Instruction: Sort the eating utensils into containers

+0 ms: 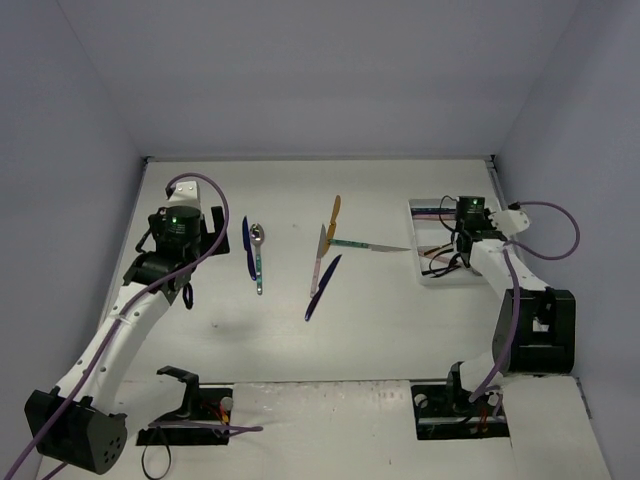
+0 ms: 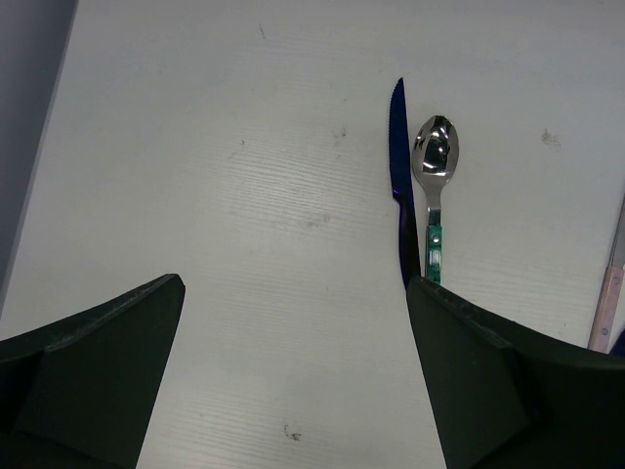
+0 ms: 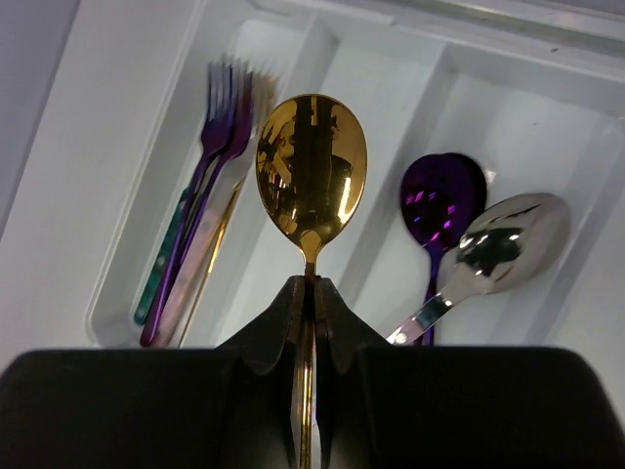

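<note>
My right gripper is shut on the handle of a gold spoon, held above the white tray, between its forks and its spoons. Several forks lie in the tray's left compartment; a purple spoon and a silver spoon lie in the right one. My left gripper hangs open over bare table, left of a dark blue knife and a teal-handled silver spoon. From above, the tray sits far right under the right gripper.
More utensils lie mid-table: a gold one, a pink-handled knife, a teal-handled knife and a dark blue one. Walls close in the table at left, back and right. Arm bases and cables stand at the near edge.
</note>
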Available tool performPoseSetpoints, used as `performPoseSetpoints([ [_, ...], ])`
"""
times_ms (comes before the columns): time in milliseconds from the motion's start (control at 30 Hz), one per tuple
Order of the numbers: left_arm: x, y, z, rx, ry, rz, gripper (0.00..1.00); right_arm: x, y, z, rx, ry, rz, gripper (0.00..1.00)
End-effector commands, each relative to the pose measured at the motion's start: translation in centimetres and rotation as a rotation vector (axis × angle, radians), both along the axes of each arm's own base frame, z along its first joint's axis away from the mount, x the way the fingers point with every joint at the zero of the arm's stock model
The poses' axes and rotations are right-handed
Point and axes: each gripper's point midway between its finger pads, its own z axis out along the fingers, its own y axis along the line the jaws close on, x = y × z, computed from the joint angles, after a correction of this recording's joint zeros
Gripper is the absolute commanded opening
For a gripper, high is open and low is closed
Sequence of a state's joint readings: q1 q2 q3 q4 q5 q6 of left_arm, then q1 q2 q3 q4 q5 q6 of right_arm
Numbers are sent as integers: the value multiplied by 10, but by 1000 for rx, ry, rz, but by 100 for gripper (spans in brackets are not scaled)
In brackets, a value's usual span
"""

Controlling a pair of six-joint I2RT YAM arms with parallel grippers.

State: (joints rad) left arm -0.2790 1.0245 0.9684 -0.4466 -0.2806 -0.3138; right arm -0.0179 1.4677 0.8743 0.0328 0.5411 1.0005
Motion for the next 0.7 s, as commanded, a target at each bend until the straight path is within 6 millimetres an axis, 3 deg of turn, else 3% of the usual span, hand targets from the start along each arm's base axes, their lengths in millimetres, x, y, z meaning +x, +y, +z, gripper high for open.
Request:
performPoseSetpoints([
  [0, 6, 1, 18, -13, -61, 7, 97, -3, -19, 6, 32, -82, -111, 0],
  [233, 7, 1, 16, -12, -57, 6, 97, -3, -27, -25, 74, -12, -134, 15],
  [467, 7, 1, 16, -11, -56, 5, 97, 8, -18, -17, 71, 3, -28, 31],
  [533, 7, 1, 16, -12, -58, 5, 97, 18, -5, -2, 30, 10, 76, 32],
  [667, 7, 0, 16, -14, -57, 4, 97, 42, 56, 39, -102, -15, 336, 36],
])
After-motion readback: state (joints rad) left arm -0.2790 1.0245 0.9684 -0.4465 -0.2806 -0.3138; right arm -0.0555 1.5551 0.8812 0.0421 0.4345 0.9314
